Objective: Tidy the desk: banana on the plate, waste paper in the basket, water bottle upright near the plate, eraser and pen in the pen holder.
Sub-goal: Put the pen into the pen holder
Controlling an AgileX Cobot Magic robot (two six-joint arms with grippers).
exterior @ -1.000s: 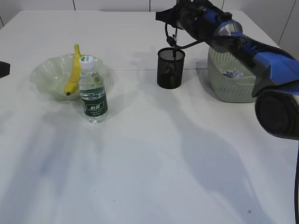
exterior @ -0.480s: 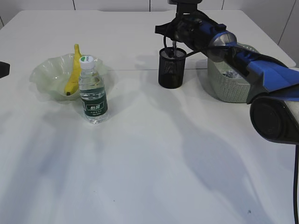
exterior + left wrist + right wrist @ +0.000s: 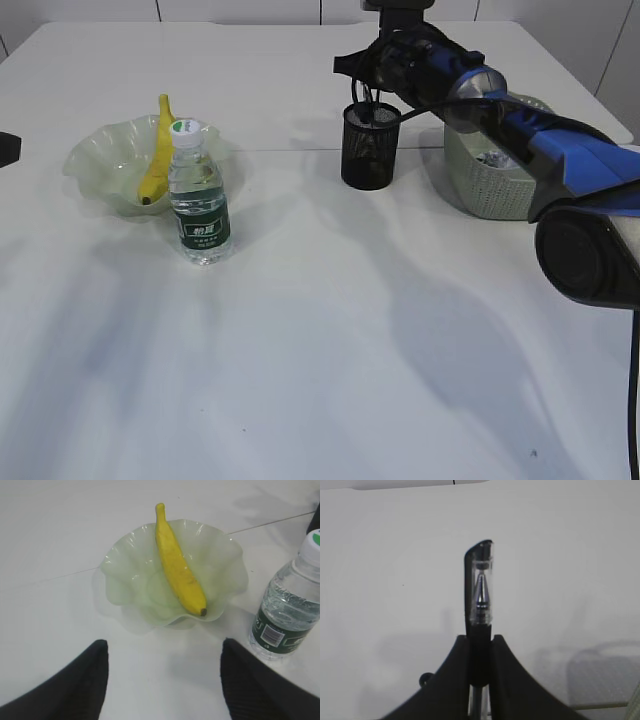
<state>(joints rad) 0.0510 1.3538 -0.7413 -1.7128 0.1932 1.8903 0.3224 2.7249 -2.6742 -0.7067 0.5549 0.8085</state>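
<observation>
Far left: left gripper [image 3: 162, 680] parked high over table [image 3: 300, 350], jaws wide apart, empty, aimed at plate [image 3: 125, 580]. Plate = pale green wavy glass dish w/ banana [image 3: 177, 570] lying across it, stem toward far rim, dark tip at near rim; done, judging by layout. Just beside plate on its right-front: water bottle [image 3: 198, 195], upright, white cap w/ green top, part full; looks done too. Centre-right: black mesh pen holder [image 3: 370, 148] upright on table, just left of basket [image 3: 500, 185]. Right gripper [image 3: 372, 88] directly above holder mouth, pinched tight on pen [image 3: 480, 595]; wrist view: clear cap end poking up past fingertips [image 3: 462, 652], metal tip visible inside cap, barrel running down btwn jaws. In exterior view pen hangs vertical, lower end at or just inside holder rim; can't tell depth. Eraser not visible anywhere; poss. already in holder, can't confirm. Far right: white woven basket w/ crumpled paper [image 3: 497, 157] inside. Handling, as judgement: pen light, stiff, smooth plastic, so slip-prone & apt to pivot if pinched off-centre; grip near cap end as now fine for vertical drop. Holder light mesh, tips easy if barrel catches rim, so release only w/ pen centred over opening, straight down. Step in hand prob. last one: pen into holder.
</observation>
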